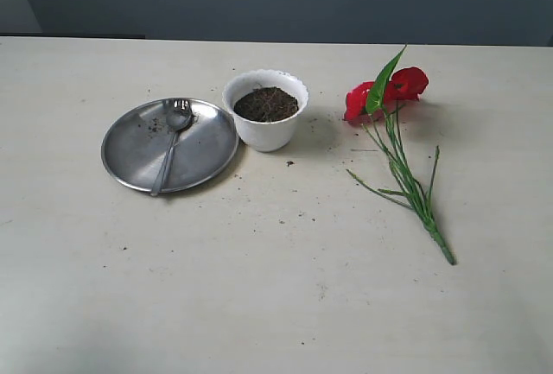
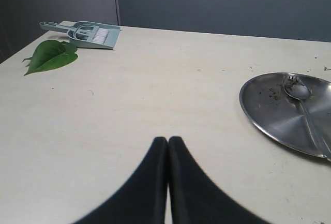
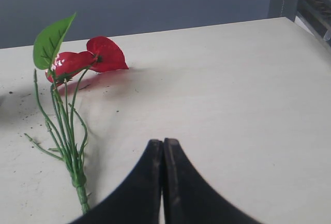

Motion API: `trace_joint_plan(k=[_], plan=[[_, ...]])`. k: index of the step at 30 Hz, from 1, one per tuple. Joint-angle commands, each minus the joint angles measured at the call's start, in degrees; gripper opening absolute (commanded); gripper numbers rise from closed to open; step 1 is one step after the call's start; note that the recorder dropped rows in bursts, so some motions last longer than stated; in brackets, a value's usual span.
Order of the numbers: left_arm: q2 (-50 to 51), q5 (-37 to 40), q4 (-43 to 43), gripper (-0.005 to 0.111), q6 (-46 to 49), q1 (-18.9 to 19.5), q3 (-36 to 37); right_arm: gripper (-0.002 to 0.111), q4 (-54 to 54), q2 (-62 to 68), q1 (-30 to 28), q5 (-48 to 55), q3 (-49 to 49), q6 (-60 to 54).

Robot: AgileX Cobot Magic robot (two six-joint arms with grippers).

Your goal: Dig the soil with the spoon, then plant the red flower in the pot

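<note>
The left jaws, two black tapered fingers, are pressed together tip to tip with no gap and grip nothing; they hang over bare cream-coloured bench (image 2: 155,89). Nearest to them is the flat round steel plate (image 2: 269,115), dusted with a few dark crumbs. The small shiny steel spoon with short tines on its tip (image 2: 297,88) lies on that plate. Far across the bench from these jaws lie a loose broad green leaf (image 2: 49,56) and, just beyond it, a pale green plastic dustpan with a brush in it (image 2: 90,33). The right jaws are likewise closed flat against each other and hold nothing, over empty bench. Close by them lies the artificial red flower with glossy red petals, one green leaf and thin green stems (image 3: 103,53), on its side. In the exterior view the small white ceramic pot with a wavy rim (image 1: 266,132) stands upright near the middle, filled almost to the rim with dark brown crumbly soil (image 1: 266,104). The plate sits at the pot's 9 o'clock, its rim just beside the pot wall; whether they touch cannot be told. The spoon's bowl points to 12 o'clock and its handle runs toward 7 o'clock, ending at the plate's rim. The flower lies at the pot's 3 o'clock, clearly apart, with its petals toward 12 o'clock and its stem end toward 5 o'clock. A few soil crumbs dot the bench around the pot.
</note>
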Motion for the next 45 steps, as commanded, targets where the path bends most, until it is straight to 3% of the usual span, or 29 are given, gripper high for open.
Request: trace_joint_plan(k=[1, 26, 40, 45], plan=[[-0.36, -0.26, -0.77, 0.000, 0.07, -0.42, 0.29, 0.000, -0.10, -0.20, -0.23, -0.70, 0.13, -0.15], [-0.36, -0.39, -0.77, 0.000, 0.07, -0.42, 0.29, 0.000, -0.23, -0.20, -0.23, -0.82, 0.13, -0.15], [-0.36, -0.39, -0.77, 0.000, 0.17, -0.42, 0.29, 0.000, -5.48, -0.20, -0.23, -1.05, 0.13, -0.15], [-0.36, -0.39, -0.77, 0.000, 0.17, -0.42, 0.29, 0.000, -4.72, -0.20, -0.23, -5.41, 0.13, -0.15]])
